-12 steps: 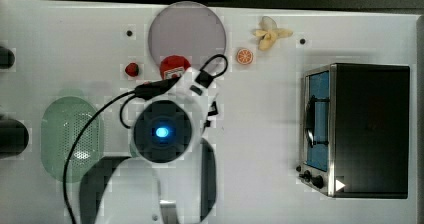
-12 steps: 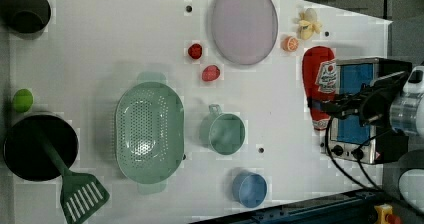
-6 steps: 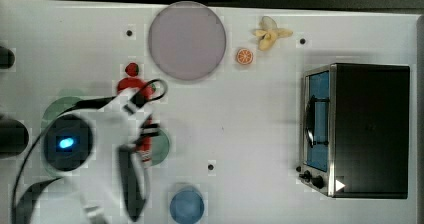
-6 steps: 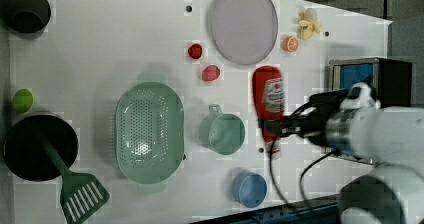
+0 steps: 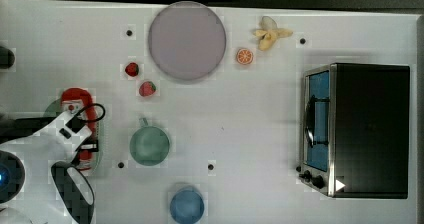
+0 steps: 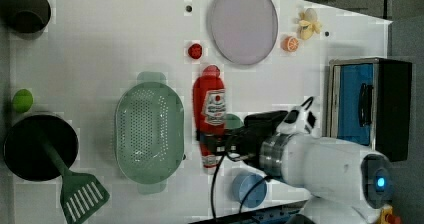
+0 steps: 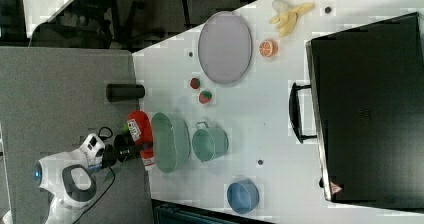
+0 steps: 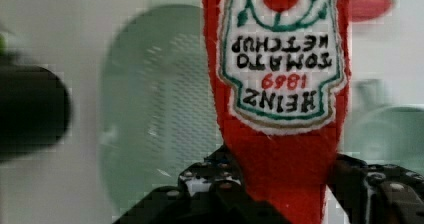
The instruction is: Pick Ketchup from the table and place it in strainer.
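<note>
Item: Ketchup (image 6: 209, 109), red squeeze bottle with a white label, carried lengthwise in the end effector (image 6: 212, 146). State of the end effector: jaws pinching the bottle across its narrower part near the cap end, one on either side as the wrist view shows, with the wide labelled body (image 8: 280, 59) reaching out ahead, clear of the jaws. Position, taking the strainer (image 6: 149, 131) as landmark: in the left view the bottle hangs off the counter (image 6: 110, 44) just beside the strainer's right rim, parallel to the basket's long axis and not yet over its perforated bottom; the top view and right view suggest an overlap with the rim, so how far over the basket it sits cannot be settled. Risks, nearest first: the grip sits at one end, so the heavy free body may pivot or slip between the jaws during a fast swing; the bottle looks about as long as the basket's inside, so a skewed descent could catch an end on the rim and leave it propped or tip the light basket; a release too soon would drop it on the counter beside the rim, where it could roll toward the green cup (image 6: 232, 121). Farther off, the strawberry (image 6: 195, 50) and grey plate (image 6: 242, 23) stand well apart from the strainer and seem out of harm.
</note>
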